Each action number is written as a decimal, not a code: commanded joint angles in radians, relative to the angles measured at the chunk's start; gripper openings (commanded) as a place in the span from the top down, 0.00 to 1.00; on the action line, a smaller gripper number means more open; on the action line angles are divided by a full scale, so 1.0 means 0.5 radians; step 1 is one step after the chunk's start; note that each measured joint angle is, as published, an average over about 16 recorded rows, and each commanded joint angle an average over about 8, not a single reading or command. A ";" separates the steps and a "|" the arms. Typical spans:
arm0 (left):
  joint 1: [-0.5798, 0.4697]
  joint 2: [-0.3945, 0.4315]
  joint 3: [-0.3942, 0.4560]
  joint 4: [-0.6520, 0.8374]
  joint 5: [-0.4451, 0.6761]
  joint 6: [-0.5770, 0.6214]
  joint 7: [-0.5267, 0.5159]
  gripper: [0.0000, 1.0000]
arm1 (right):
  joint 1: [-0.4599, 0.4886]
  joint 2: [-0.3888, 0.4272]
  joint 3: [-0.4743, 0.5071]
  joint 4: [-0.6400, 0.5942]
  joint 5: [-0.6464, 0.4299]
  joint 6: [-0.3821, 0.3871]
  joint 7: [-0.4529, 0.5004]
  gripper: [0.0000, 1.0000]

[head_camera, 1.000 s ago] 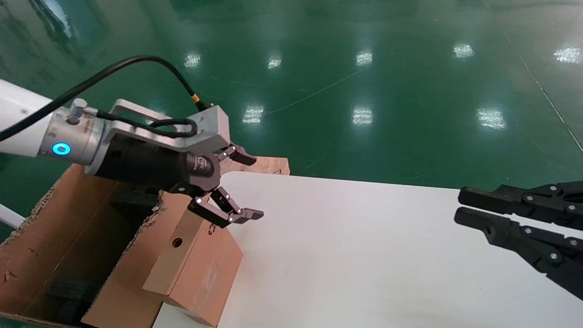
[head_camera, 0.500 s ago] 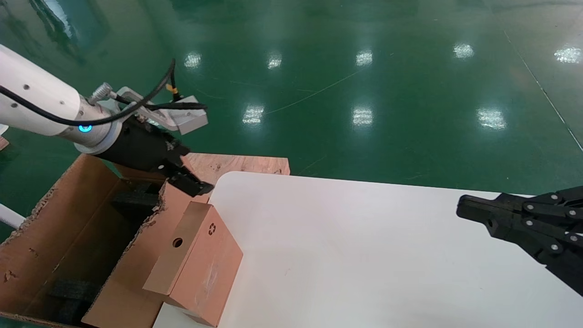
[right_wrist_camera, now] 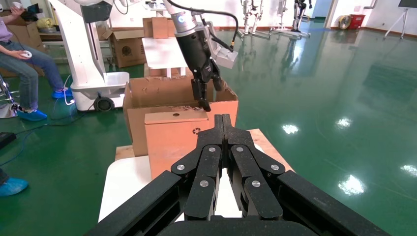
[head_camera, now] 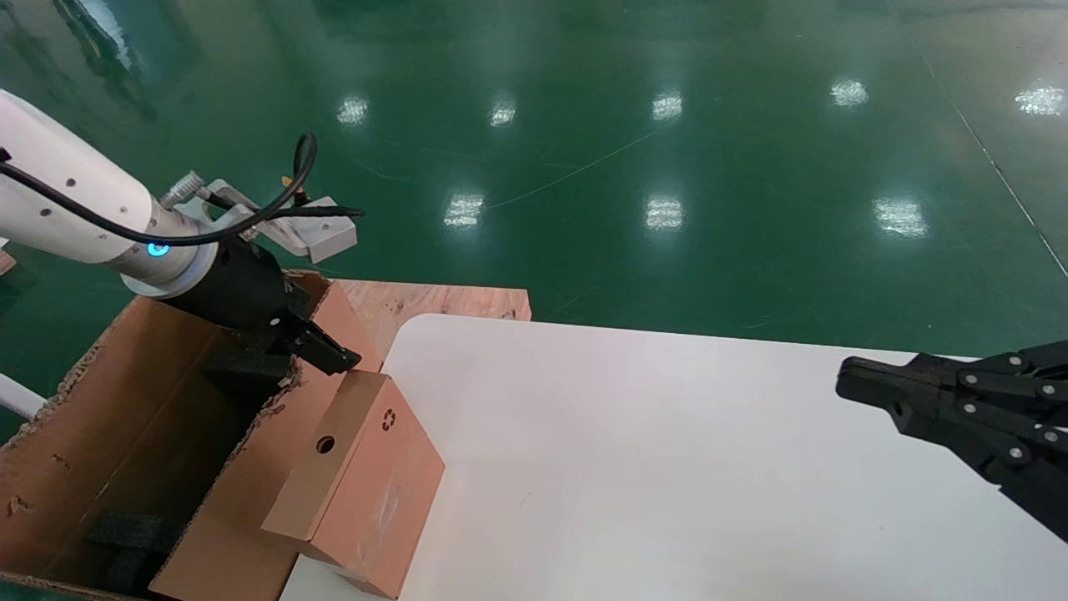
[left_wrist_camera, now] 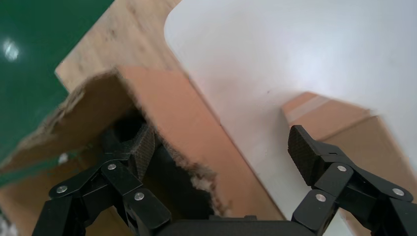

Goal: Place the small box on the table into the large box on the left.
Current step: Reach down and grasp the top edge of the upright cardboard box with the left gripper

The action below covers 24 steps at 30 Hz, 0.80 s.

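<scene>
One large box (head_camera: 125, 451) is standing off the table's left edge, holding black foam blocks (head_camera: 133, 534). One small box (head_camera: 355, 492) is standing upright at the table's front-left edge, beside the large box's torn wall; it is displaying one round hole and one black recycling mark (head_camera: 388, 420). No other writing is legible. The left gripper (head_camera: 321, 349) is angling downward over the large box's table-side wall, just behind the small box; its jaws are spread wide with nothing between them. One wooden board (head_camera: 434, 302) is lying behind the table's (head_camera: 667, 467) rear-left corner. The right gripper (head_camera: 859, 380) is hovering near the right edge, fingers pressed together, empty.
</scene>
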 commanded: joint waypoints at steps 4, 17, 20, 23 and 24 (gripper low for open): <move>-0.044 0.060 0.017 0.033 -0.012 -0.044 0.003 0.00 | 0.000 0.000 0.000 0.000 0.000 0.000 0.000 1.00; -0.256 0.152 0.159 0.063 -0.113 0.028 -0.154 0.00 | 0.000 0.000 0.000 0.000 0.000 0.000 0.000 1.00; -0.296 0.151 0.276 0.083 -0.187 0.041 -0.202 0.00 | 0.000 0.000 0.000 0.000 0.000 0.000 0.000 1.00; -0.341 0.150 0.379 0.088 -0.258 0.046 -0.245 0.00 | 0.000 0.000 0.000 0.000 0.000 0.000 0.000 1.00; -0.353 0.150 0.402 0.088 -0.276 0.046 -0.254 0.00 | 0.000 0.000 0.000 0.000 0.000 0.000 0.000 1.00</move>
